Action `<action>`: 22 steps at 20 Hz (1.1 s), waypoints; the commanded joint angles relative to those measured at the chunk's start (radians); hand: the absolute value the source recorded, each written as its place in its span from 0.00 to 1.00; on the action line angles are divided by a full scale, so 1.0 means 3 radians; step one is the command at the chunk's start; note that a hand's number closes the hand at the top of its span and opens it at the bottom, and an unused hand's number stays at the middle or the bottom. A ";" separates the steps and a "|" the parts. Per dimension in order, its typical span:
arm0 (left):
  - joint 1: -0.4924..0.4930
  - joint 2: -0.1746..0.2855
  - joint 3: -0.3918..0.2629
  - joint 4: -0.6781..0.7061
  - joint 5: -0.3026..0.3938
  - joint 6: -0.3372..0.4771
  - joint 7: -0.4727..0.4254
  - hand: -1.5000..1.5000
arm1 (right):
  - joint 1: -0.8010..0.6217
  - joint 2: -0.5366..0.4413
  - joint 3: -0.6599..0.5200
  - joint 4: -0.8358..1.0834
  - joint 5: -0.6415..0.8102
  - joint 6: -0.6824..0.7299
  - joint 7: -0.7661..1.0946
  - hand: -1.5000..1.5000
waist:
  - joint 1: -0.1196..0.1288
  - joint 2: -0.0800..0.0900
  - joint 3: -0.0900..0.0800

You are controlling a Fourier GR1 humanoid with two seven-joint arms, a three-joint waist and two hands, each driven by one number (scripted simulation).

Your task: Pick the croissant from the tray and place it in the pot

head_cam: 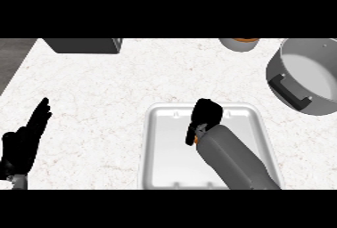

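Note:
The white tray (164, 147) lies at the middle of the counter, near its front edge. My right hand (205, 116) hangs over the tray's far half, with the grey forearm coming in from the lower right. No croissant shows clearly; only a small tan speck (197, 140) peeks out by the wrist, and the hand hides whatever is beneath it. The grey pot (306, 75) stands at the far right, tilted toward me in the view, with a black handle (293, 91) on its near wall. My left hand (26, 142) rests open at the lower left, fingers up.
A dark grey box (82, 44) sits at the back left. A small grey bowl with something orange in it (238, 43) stands at the back, left of the pot. The counter's left edge (14, 62) runs diagonally at the upper left.

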 commanded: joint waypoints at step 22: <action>0.0042 -0.0115 0.0067 0.0038 -0.0125 -0.0084 -0.0052 0.50 | -0.1284 -0.0654 -0.0567 0.0949 0.0562 -0.0918 -0.0854 1.00 | -0.0010 0.0003 0.0007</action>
